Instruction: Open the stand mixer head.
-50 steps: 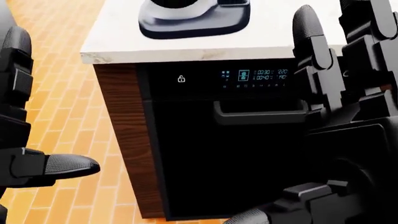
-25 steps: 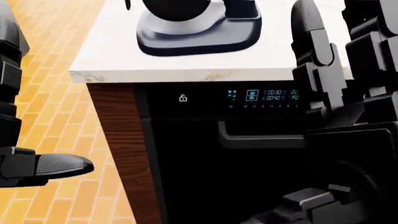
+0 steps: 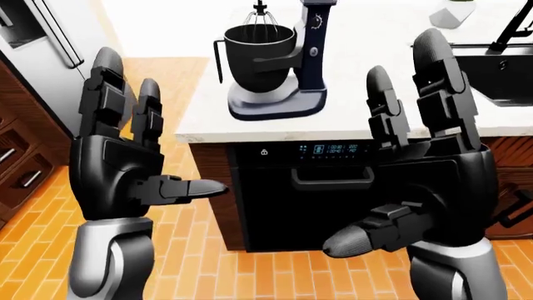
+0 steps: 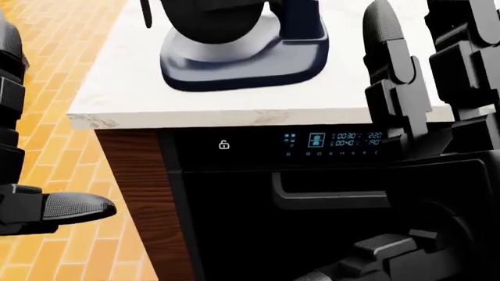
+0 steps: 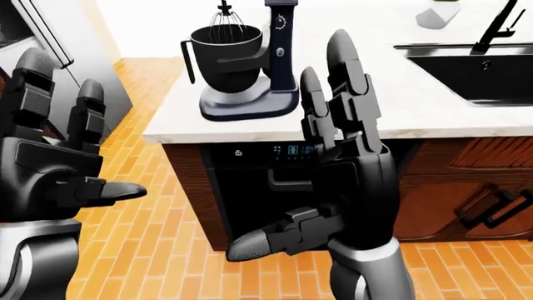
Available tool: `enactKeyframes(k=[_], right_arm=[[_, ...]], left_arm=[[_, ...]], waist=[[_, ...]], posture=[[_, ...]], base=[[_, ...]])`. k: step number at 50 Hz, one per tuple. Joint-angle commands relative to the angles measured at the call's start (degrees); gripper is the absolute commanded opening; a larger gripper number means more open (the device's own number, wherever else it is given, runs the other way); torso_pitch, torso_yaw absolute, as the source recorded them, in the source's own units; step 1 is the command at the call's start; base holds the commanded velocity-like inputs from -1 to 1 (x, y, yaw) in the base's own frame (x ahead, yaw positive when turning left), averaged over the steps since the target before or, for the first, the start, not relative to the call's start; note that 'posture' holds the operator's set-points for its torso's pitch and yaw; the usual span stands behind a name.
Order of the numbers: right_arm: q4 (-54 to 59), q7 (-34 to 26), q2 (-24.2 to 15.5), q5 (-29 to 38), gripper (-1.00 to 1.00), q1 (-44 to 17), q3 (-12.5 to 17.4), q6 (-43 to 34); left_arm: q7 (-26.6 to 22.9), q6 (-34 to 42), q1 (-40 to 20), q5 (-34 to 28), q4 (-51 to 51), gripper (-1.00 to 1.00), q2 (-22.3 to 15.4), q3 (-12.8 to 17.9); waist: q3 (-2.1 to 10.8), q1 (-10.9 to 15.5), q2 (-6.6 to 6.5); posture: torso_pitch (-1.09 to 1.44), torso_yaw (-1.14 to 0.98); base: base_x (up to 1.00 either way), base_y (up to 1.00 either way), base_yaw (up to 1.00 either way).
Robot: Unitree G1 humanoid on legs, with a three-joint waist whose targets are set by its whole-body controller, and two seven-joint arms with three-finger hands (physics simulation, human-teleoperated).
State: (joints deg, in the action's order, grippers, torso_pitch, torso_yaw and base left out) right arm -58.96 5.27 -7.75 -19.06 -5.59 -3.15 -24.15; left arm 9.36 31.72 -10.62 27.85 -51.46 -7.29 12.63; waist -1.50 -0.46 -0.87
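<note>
Both held up closest to the camera, fingers spread wide, gripping nothing: left hand (image 3: 125,165), right hand (image 3: 420,181). Past them, a black oven (image 3: 304,200) under the white surface (image 3: 392,122). Further up top on that surface, the stand mixer (image 3: 279,59), head down, whisk in bowl (image 3: 257,53).

Your black three-fingered left hand (image 3: 125,169) stands raised at the left of the left-eye view, palm inward, two fingers upright and the thumb (image 3: 190,187) pointing right. Your matching black right hand (image 3: 429,181) is raised opposite, fingers spread and upright, thumb (image 3: 360,234) angled down-left, grasping nothing.
</note>
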Motion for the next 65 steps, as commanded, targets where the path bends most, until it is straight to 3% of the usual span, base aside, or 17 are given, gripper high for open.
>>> enactKeyframes(k=[1,3,8,11,16,19,23,25,31,34,38,41,47,54,56,61,65], right_arm=[[-1.0,0.7,-0.8,-1.7,1.0,-1.0,0.8,1.3],[-1.0,0.5,-0.5,0.0,1.0,-0.6,0.3,1.3],[-1.0,0.3,-0.2,-1.4,1.0,-0.8,1.0,1.3],[-1.0,0.8,-0.1,0.2,1.0,-1.1,0.7,0.8],[-1.0,0.4,-0.2,-1.7,1.0,-0.7,0.7,1.9],[-1.0,1.2,-0.7,-0.7,1.0,-0.8,0.3,1.8],[-1.0,1.0,-0.5,-2.3,1.0,-1.0,1.0,1.9],[-1.0,1.6,-0.8,-1.8,1.0,-1.2,0.9,1.7],[-1.0,0.8,-0.4,-2.1,1.0,-0.7,0.9,2.0],[-1.0,1.1,-0.3,-0.7,1.0,-0.8,0.6,1.6],[-1.0,0.8,-0.8,-2.1,1.0,-0.5,0.5,2.1],[-1.0,1.3,-0.5,-0.9,1.0,-0.9,0.7,1.6],[-1.0,1.3,-0.8,-2.0,1.0,-0.7,0.7,2.0],[-1.0,1.3,-0.7,-2.2,1.0,-0.7,0.7,2.1],[-1.0,1.4,-0.7,-2.0,1.0,-0.8,0.9,1.8],[-1.0,1.2,-0.6,-2.4,1.0,-1.0,1.2,1.3],[-1.0,1.9,-0.4,-1.3,1.0,-1.2,0.9,1.4]], left_arm=[[0.0,-1.1,-0.7,0.1,-1.0,1.0,-0.3,0.1],[-0.2,-1.4,-0.7,0.0,-0.5,1.0,-0.3,0.1],[-0.3,-1.5,-0.5,-0.3,-0.6,1.0,-0.1,-0.1],[-0.3,-1.5,-0.6,-0.4,-0.5,1.0,-0.1,-0.1],[-0.3,-1.3,-0.5,-0.3,-0.7,1.0,-0.2,-0.1],[-0.4,-1.4,-0.6,-0.4,-0.6,1.0,-0.2,-0.1],[-0.4,-1.4,-0.6,-0.4,-0.6,1.0,-0.2,-0.1],[-0.4,-1.5,-0.6,-0.5,-0.5,1.0,-0.2,-0.1],[-0.5,-1.8,-0.5,-0.8,-0.4,1.0,0.0,-0.3],[-0.5,-1.7,-0.5,-0.8,-0.4,1.0,0.0,-0.3],[-0.5,-1.7,-0.4,-0.7,-0.5,1.0,0.0,-0.3],[-0.5,-1.7,-0.4,-0.7,-0.4,1.0,0.0,-0.2],[-0.5,-1.6,-0.5,-0.6,-0.5,1.0,-0.1,-0.1],[-0.4,-1.6,-0.6,-0.5,-0.5,1.0,-0.2,0.0],[-0.4,-1.6,-0.6,-0.5,-0.5,1.0,-0.2,0.0],[-0.5,-1.7,-0.6,-0.5,-0.4,1.0,-0.2,0.0],[-0.5,-1.8,-0.6,-0.5,-0.3,1.0,-0.2,0.0]], waist=[[2.56,0.2,-0.34],[-2.46,0.5,-0.02],[2.28,0.7,0.89],[-3.51,0.3,0.35],[2.06,0.1,-0.25],[-2.89,0.7,-0.72],[0.73,0.7,1.27],[-3.49,0.8,1.19],[1.39,0.2,-0.06],[-2.56,0.2,0.3],[1.45,0.6,0.91],[-2.69,0.4,1.6],[-2.38,0.1,-0.95],[0.69,0.8,2.14],[-2.92,0.5,1.09],[1.33,0.1,-1.55],[-1.5,0.5,-0.84]], posture=[[0.0,0.0],[0.0,0.0],[0.0,0.0],[0.0,0.0],[0.0,0.0],[0.0,0.0],[0.0,0.0],[0.0,0.0],[0.0,0.0],[0.0,0.0],[0.0,0.0],[0.0,0.0],[0.0,0.0],[0.0,0.0],[0.0,0.0],[0.0,0.0],[0.0,0.0]], base=[[0.42,0.0,0.0],[0.3,0.0,0.0],[0.06,0.0,0.0],[0.36,0.0,0.0],[0.04,0.0,0.0],[0.34,0.0,0.0],[0.1,0.0,0.0],[0.64,0.0,0.0],[0.07,0.0,0.0],[0.35,0.0,0.0],[0.15,0.0,0.0],[0.45,0.0,0.0],[0.16,0.0,0.0],[0.11,0.0,0.0],[0.45,0.0,0.0],[0.14,0.0,0.0],[0.19,0.0,0.0]])
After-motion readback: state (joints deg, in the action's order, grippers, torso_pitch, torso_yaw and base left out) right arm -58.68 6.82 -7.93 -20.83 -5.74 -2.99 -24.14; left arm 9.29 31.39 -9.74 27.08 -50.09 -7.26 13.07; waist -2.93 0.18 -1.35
